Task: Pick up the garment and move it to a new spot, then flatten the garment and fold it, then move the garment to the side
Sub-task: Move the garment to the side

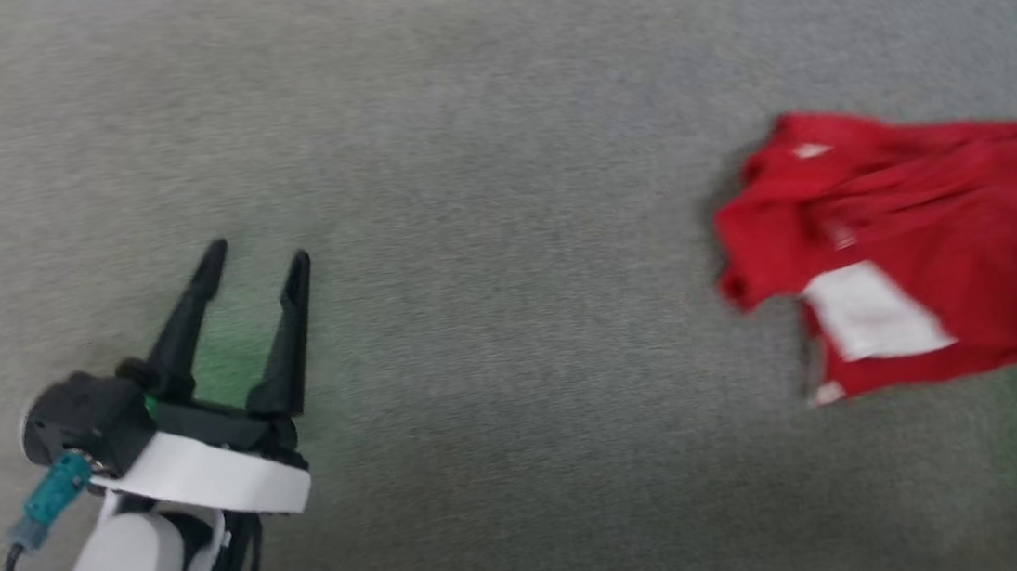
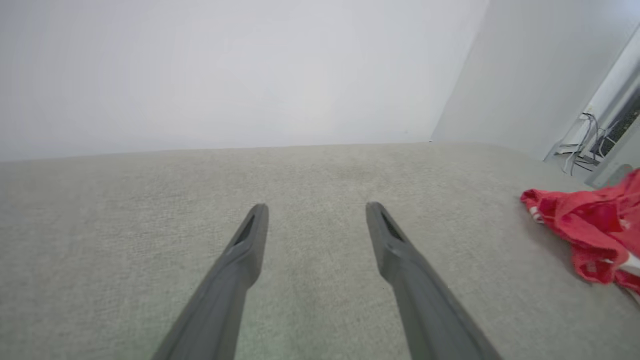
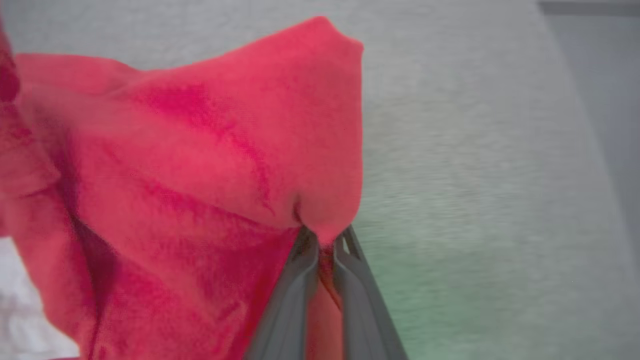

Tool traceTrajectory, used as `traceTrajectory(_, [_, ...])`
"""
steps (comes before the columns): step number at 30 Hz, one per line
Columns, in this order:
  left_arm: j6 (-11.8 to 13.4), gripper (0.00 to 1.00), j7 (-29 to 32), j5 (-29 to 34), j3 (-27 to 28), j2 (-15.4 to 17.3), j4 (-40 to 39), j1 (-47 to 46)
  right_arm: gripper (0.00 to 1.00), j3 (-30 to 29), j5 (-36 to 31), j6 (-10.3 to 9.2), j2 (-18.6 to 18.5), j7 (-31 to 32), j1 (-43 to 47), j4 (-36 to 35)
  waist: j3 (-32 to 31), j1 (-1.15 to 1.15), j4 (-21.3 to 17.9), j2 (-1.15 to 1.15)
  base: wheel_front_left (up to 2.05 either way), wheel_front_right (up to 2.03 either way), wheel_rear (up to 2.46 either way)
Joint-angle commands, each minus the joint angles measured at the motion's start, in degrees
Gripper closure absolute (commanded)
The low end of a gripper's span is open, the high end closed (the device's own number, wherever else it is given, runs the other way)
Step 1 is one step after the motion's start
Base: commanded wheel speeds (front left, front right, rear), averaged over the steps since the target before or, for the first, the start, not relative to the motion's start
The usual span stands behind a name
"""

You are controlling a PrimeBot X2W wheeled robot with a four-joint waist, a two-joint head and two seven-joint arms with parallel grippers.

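Right at the tips of the right pincer (image 3: 325, 239) there's a pinch of red cloth, so that one is clamped down hard on the garment (image 3: 200, 150), fingers almost together with just the fold of fabric squeezed between them. From that pinch the shirt balloons up and spills off to the pincer's left, all wrinkles and folds. The head camera is pretty blurry but you can make out a white sleeve patch (image 1: 866, 312) on the bunched-up red. Can't tell if any of it is touching the grey carpet-like surface (image 1: 490, 91) under it

Other side: the left pincer (image 1: 257, 254) is spread wide and has hold of nothing, just bare grey between its fingers. A faint green glow (image 1: 218, 369) sits on the surface close under it, and a teal plug (image 1: 53, 493) hangs off the back of its wrist. The shirt is well off to this pincer's right, nowhere near touching it. Straight past its tips the grey runs out to a plain white wall (image 2: 225, 65), and way off to the far right there are some cables (image 2: 582, 142) in the corner
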Motion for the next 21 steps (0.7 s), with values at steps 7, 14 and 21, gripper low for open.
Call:
traceTrajectory(7, [0.1,0.00,-0.3,0.6,-2.5,4.3,-2.4,-7.8,1.00,-13.8,-6.0,-0.22,-1.1,-6.3,-5.8,3.2,7.6,0.00,-5.8,0.00,0.00,0.00,0.00])
traceTrajectory(14, [0.1,0.00,-0.3,1.2,-5.8,7.8,-3.9,-17.8,1.00,-22.9,-14.4,-0.23,-0.4,-13.7,-15.4,10.7,13.2,0.00,-6.0,0.00,0.00,0.00,0.00])
traceTrajectory(21, [0.1,0.00,-0.3,1.1,-7.6,9.3,-5.0,-23.3,1.00,-25.6,-22.0,-0.23,0.1,-18.4,-24.0,18.9,16.5,0.00,-5.1,0.00,0.00,0.00,0.00])
